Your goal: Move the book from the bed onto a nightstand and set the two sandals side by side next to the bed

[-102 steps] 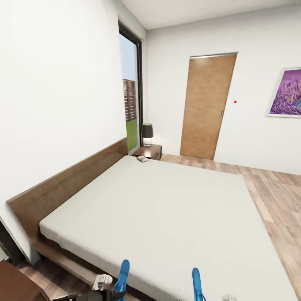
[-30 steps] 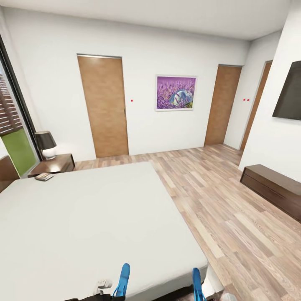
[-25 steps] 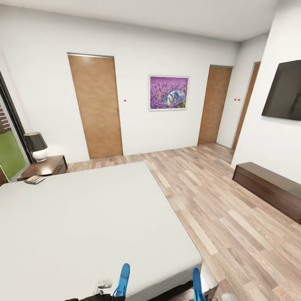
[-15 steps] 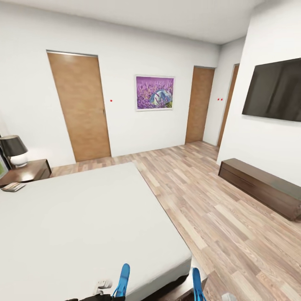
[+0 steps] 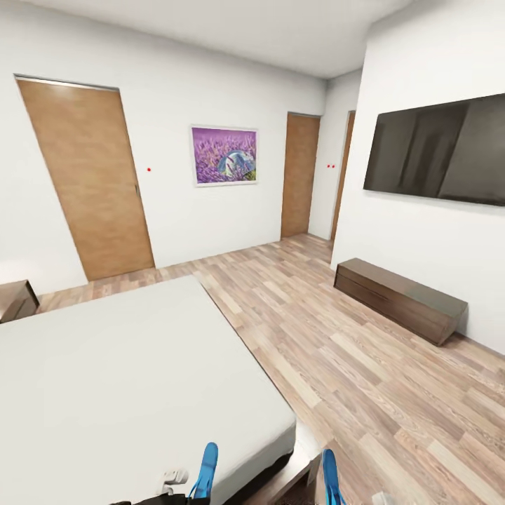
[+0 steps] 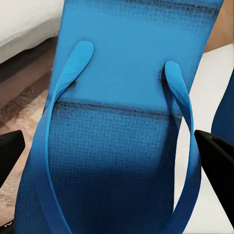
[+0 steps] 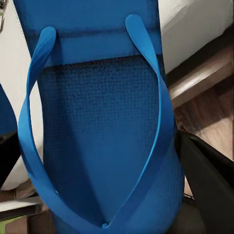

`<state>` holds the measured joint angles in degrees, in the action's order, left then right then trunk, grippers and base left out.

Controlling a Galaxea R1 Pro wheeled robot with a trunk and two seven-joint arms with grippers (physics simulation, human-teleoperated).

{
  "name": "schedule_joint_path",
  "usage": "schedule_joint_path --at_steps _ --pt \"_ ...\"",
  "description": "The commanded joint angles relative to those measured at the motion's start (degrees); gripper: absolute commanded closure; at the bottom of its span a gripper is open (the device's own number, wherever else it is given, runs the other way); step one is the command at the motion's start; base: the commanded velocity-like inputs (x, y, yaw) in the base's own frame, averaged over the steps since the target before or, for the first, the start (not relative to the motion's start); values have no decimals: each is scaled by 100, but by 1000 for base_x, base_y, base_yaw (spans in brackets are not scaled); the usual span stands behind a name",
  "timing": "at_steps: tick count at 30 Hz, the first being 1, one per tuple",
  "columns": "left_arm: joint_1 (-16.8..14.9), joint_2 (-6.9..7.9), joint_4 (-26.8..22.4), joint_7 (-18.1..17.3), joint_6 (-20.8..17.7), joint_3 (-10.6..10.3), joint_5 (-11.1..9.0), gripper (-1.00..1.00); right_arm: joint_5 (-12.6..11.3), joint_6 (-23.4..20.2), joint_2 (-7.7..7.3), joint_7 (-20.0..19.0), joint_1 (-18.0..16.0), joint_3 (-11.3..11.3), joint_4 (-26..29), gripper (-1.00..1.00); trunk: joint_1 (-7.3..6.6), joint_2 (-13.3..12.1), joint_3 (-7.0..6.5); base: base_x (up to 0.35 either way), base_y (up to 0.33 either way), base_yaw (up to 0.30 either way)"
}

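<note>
The head view has the bed (image 5: 126, 379) with its grey mattress at the left, its near corner low in the picture. One corner of a dark nightstand (image 5: 15, 300) shows at the left edge. The book is out of view. Two bright blue sandals stand upright at the bottom edge, the left sandal (image 5: 205, 468) and the right sandal (image 5: 330, 477). My left gripper (image 6: 112, 161) is shut on one blue sandal (image 6: 122, 122), with a black finger on each side. In the same way my right gripper (image 7: 105, 165) is shut on the other sandal (image 7: 97, 122).
Light wood floor (image 5: 337, 358) stretches wide to the right of the bed. A low dark cabinet (image 5: 400, 298) runs along the right wall under a black TV (image 5: 438, 151). The far wall carries brown doors (image 5: 88, 182) and a purple picture (image 5: 224, 156).
The camera has swung to the right: window, lamp and book have slid out at the left, the TV and low cabinet have come in. Both sandals stay in the grippers.
</note>
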<state>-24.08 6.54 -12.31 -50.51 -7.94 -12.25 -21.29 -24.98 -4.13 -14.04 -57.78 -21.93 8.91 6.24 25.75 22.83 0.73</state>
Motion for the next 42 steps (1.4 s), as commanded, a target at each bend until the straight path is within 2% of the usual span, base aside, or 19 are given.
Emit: schedule_joint_path --at_steps 1,42 --pt "0 5 -8 -12 -59 -32 -60 100 -60 -44 -2 -14 -5 41 0 100 3 9 8 0 0 -300" --pt "0 5 -8 -3 -50 -32 -65 100 -60 -44 -1 -7 -5 41 0 100 3 9 8 0 0 -300"
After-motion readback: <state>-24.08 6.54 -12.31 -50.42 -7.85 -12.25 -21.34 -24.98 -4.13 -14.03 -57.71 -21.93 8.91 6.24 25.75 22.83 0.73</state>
